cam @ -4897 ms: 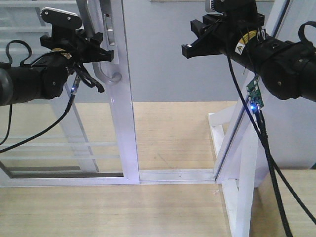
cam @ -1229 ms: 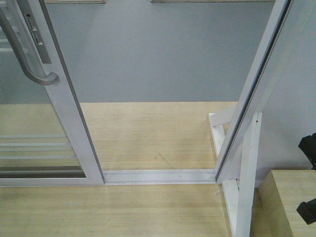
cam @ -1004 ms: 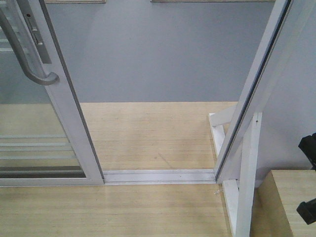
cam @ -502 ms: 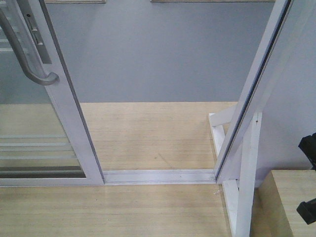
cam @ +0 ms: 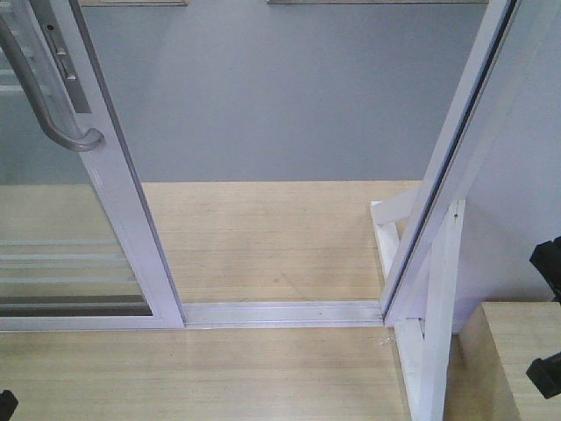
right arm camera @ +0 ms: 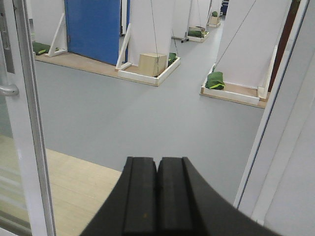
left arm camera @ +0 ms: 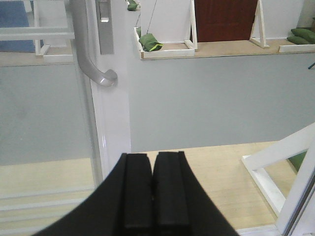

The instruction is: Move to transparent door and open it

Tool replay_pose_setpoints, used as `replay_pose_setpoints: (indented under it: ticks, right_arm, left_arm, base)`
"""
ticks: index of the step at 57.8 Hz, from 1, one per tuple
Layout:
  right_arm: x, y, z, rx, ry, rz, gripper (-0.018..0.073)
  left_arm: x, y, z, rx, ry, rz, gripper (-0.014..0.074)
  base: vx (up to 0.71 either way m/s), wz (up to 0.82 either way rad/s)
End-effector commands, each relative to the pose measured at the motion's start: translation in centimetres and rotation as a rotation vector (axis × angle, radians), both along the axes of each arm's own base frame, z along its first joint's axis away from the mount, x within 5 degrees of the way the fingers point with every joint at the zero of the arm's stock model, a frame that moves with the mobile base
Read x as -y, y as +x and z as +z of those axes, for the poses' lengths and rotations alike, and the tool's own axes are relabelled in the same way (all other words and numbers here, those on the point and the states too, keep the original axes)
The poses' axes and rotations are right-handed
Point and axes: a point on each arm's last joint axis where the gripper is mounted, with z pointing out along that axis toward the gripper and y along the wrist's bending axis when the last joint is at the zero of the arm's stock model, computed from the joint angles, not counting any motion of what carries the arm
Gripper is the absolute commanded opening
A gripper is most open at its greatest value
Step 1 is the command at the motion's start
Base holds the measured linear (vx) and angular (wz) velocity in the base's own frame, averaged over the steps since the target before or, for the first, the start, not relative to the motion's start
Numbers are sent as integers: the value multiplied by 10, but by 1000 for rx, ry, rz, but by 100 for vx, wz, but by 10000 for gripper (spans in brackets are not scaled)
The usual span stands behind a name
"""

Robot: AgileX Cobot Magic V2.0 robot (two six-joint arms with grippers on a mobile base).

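Compared with the view from nearly five seconds back, when both arms were raised in front of the doorway and the left one was at the handle, we are now seeing the transparent door point(cam: 105, 189) slid well over to the left, and the arms have dropped out of the front view except for dark slivers at the lower corners. Over the last second nothing in the front view is changing apart from a black corner appearing at the bottom left. We are judging that the opening is essentially made: a wide gap is standing between the door's white edge and the bare white door-frame post point(cam: 456, 167) on the right, with the floor track point(cam: 280, 311) exposed between them. The door is standing upright, its long axis vertical, though it is leaning in the front view because of the camera's angle; its handled edge is facing right, toward the gap. The curved grey pull handle point(left arm camera: 91, 54) is running vertically along that edge, its lower end hooking toward the gap. The left gripper point(left arm camera: 151, 196) is hanging below and right of the handle, clear of it, fingers pressed together on nothing. The right gripper point(right arm camera: 157, 196) is likewise pinched shut and empty, looking through the opening at the grey floor point(right arm camera: 147, 113) beyond.
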Motion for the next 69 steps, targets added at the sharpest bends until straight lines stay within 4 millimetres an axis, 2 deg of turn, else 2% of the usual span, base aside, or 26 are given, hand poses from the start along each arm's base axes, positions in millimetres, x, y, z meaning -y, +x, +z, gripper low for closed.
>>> replay_pose_setpoints:
  ticks: [1, 32, 42, 47, 59, 69]
  right_arm:
    - [-1, 1, 17, 93, 30, 9, -3]
    - [-1, 1, 16, 90, 30, 9, -3]
    - [-3, 0, 14, 42, 158, 21, -3]
    - [-2, -2, 3, 77, 152, 25, -3]
    - [2, -13, -52, 182, 190, 29, -3]
    - [6, -17, -55, 174, 170, -18, -3]
  left_arm:
    - [0, 0, 5, 77, -24, 4, 3]
    - [0, 0, 5, 77, -24, 4, 3]
    - [0, 0, 5, 77, -24, 4, 3]
    - [0, 0, 5, 77, -24, 4, 3]
    - [0, 0, 5, 77, -24, 4, 3]
    - [0, 0, 5, 77, -24, 4, 3]
  base:
    - [0, 0]
    - [0, 0]
    - [0, 0]
    - [0, 0]
    - [0, 0]
    - [0, 0]
